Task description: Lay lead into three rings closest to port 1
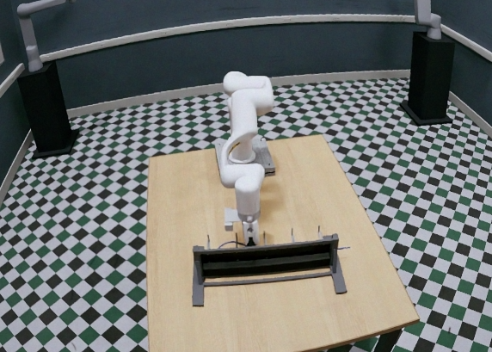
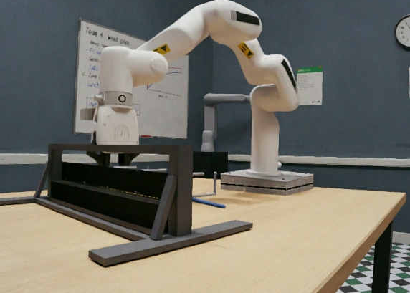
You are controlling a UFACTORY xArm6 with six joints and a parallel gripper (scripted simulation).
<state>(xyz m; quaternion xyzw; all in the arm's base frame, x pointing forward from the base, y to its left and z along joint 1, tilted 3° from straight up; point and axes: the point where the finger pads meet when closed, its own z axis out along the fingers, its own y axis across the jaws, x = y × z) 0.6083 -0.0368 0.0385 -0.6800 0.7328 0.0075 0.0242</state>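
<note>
Wooden table [image 1: 301, 188]: end effector [image 1: 250, 240] part-spread, gripping nothing, behind rack [image 1: 262, 250]; lead [image 1: 228, 243] just beside it.
</note>
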